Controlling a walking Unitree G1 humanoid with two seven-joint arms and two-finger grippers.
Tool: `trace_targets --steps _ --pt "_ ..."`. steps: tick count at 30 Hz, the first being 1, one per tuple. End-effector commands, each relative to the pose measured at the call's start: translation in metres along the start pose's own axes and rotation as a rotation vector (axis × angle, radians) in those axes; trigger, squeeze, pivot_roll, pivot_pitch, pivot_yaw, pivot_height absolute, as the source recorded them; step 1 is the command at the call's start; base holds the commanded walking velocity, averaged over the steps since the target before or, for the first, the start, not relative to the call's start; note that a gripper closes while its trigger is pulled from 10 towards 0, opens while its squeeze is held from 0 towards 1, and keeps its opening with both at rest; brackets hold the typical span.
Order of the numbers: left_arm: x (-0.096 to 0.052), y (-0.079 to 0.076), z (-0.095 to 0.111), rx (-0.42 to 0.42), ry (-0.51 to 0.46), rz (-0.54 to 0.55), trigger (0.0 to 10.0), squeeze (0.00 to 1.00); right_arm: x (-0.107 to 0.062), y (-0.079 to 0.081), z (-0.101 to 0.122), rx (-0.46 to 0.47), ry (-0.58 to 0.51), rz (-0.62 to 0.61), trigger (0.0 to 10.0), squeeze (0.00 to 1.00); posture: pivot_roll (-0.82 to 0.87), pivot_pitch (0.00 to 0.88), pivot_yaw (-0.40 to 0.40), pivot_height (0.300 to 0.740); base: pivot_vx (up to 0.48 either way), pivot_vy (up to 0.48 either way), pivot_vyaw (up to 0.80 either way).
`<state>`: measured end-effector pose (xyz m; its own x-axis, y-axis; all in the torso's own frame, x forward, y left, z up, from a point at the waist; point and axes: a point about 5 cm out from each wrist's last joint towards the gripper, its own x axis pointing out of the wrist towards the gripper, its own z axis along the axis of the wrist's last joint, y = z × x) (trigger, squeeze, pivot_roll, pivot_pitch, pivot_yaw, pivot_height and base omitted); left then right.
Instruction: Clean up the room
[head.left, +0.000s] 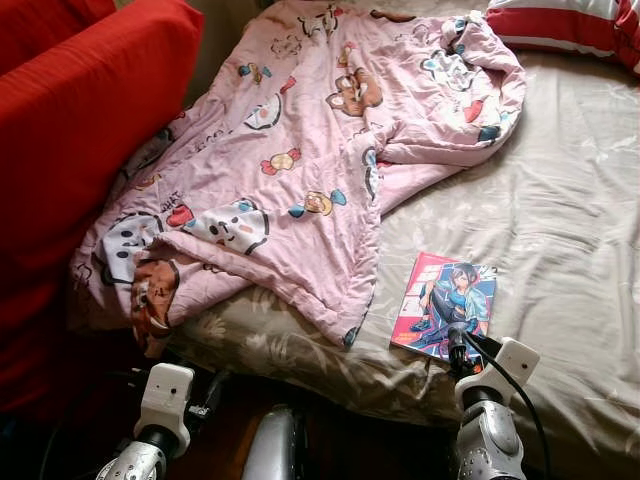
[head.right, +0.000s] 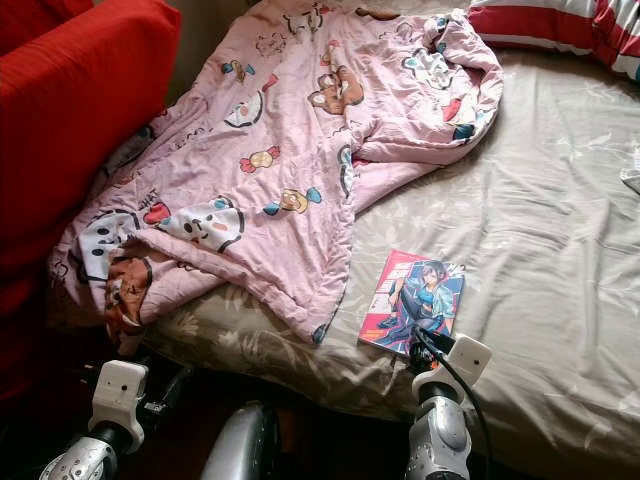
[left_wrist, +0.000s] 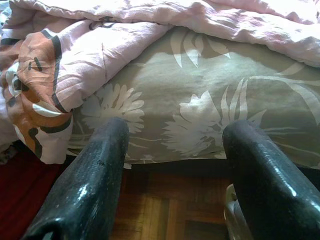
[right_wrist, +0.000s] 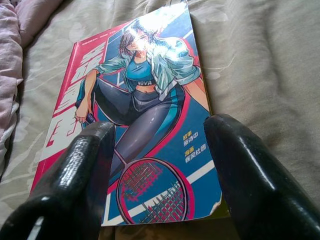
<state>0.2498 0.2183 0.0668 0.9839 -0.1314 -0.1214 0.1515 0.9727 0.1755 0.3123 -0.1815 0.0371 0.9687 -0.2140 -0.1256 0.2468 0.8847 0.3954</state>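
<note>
R gripper (right_wrist: 157, 175): fingers spread, holding nothing, poised at near edge of comic book (head.left: 445, 302), which lies flat on bed sheet (head.left: 570, 230) at 5 o'clock from pink blanket (head.left: 300, 150). L gripper (left_wrist: 175, 170): spread, idle by bed edge at 7 o'clock. Judgement: book is thin and flat, so work one finger under near edge, then close gently w/o creasing cover.

Daylight falls from the far side of the bed across my head views, bright on the pink quilt (head.left: 300, 150) and the beige sheet (head.left: 560, 200), while the floor by my arms sits in deep shadow. The red cushion (head.left: 80, 120) looks saturated. Head views are sharp, without blur. In my right wrist view glare washes out the top of the comic book (right_wrist: 145, 115). My black fingers (left_wrist: 90, 185) loom soft, close and out of focus.
</note>
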Motion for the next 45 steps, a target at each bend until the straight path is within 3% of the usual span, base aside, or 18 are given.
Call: trace_targets --steps 1,32,39,45 --pt "-0.007 0.004 -0.007 0.031 0.041 0.000 10.0 0.00 -0.009 -0.005 -0.016 0.013 0.068 -0.030 10.0 0.00 0.16 0.303 0.177 0.591 0.000 0.000 0.00" --pt "-0.012 0.004 -0.007 0.049 0.051 -0.014 10.0 0.00 -0.015 -0.008 -0.029 0.069 0.143 -0.051 10.0 0.00 0.17 0.316 0.194 0.591 0.000 0.000 0.00" --pt "-0.012 0.004 -0.007 0.051 0.050 -0.016 10.0 0.00 -0.016 -0.007 -0.034 0.084 0.185 -0.044 10.0 0.00 0.17 0.317 0.195 0.591 0.000 0.000 0.00" --pt "-0.013 0.003 -0.006 0.057 0.050 -0.023 10.0 0.00 -0.021 0.002 -0.048 0.176 0.291 0.020 10.0 0.00 0.18 0.318 0.198 0.591 0.000 0.000 0.00"
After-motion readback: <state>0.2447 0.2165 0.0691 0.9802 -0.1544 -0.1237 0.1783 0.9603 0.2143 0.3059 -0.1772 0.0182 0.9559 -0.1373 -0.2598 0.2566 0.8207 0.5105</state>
